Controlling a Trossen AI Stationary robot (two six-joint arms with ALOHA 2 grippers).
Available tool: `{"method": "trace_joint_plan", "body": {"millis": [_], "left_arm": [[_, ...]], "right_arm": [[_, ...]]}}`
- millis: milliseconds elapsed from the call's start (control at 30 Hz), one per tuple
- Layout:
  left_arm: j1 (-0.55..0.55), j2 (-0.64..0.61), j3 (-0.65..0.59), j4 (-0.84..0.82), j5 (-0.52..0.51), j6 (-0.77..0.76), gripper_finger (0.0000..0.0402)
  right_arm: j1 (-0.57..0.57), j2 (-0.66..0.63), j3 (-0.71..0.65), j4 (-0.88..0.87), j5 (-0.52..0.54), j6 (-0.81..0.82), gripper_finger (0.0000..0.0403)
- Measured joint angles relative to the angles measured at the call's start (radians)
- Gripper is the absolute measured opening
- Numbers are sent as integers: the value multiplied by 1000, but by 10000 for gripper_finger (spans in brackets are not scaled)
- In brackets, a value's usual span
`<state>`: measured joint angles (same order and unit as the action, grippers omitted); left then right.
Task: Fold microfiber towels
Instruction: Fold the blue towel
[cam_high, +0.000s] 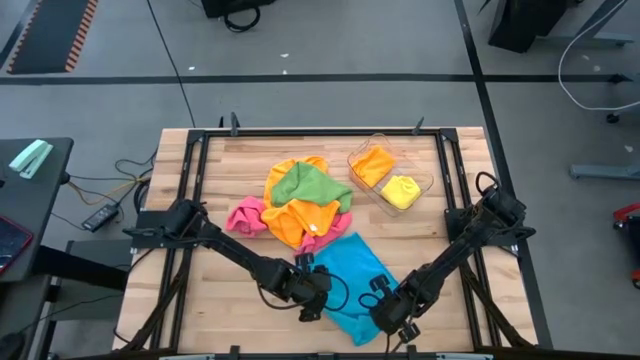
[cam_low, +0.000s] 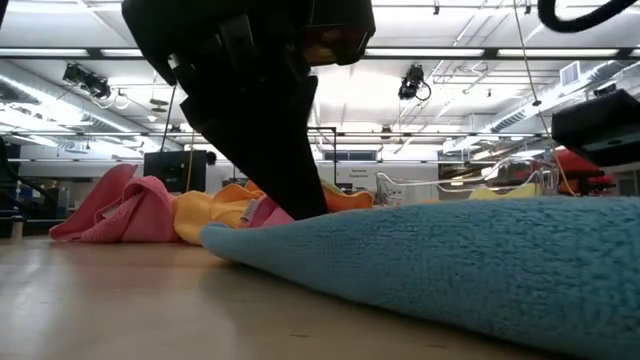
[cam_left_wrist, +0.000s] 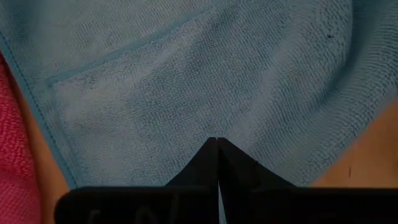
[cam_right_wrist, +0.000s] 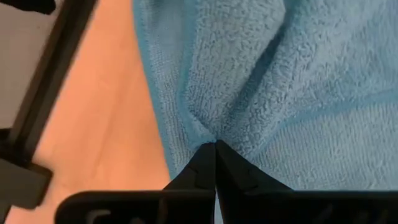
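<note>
A blue microfiber towel (cam_high: 348, 280) lies rumpled on the wooden table near its front edge; in the low view the blue towel (cam_low: 450, 265) fills the foreground. My left gripper (cam_high: 316, 291) is shut at its left corner. My right gripper (cam_high: 388, 316) is shut at its near right edge. Behind the blue towel, orange (cam_high: 300, 222), green (cam_high: 308, 186) and pink (cam_high: 246, 216) towels lie in a heap on the table. My left gripper meets the blue towel at a narrowing corner (cam_left_wrist: 214, 134), slanting down from the table's left. Its shut fingertips (cam_left_wrist: 208, 155) hide the spot where they meet the cloth. The towel around them lies flat on the table. My right gripper pinches a small pucker of the blue towel (cam_right_wrist: 214, 138) between its two fingertips, just inside the hemmed edge (cam_right_wrist: 155, 106). It comes steeply from above. Folds of the cloth run into the pinch. The rest of the towel lies on the table.
A clear plastic tray (cam_high: 428, 182) at the back right holds a folded orange towel (cam_high: 374, 164) and a yellow one (cam_high: 401, 190). A black frame (cam_high: 196, 160) borders the tabletop. Bare wood (cam_high: 215, 310) shows at the front left.
</note>
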<state>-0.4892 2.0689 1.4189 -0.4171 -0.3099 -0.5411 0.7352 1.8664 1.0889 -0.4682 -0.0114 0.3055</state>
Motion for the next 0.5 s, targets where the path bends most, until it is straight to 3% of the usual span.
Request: {"method": "trace_joint_plan", "body": {"millis": [100, 267, 500], "left_arm": [[-1, 0, 0, 0, 0, 0, 14], [-1, 0, 0, 0, 0, 0, 33], [-1, 0, 0, 0, 0, 0, 19]], "right_arm": [[-1, -1, -1, -42, -19, 6, 23], [3, -5, 2, -124, -27, 17, 85], [6, -32, 78, -266, 3, 112, 136]]}}
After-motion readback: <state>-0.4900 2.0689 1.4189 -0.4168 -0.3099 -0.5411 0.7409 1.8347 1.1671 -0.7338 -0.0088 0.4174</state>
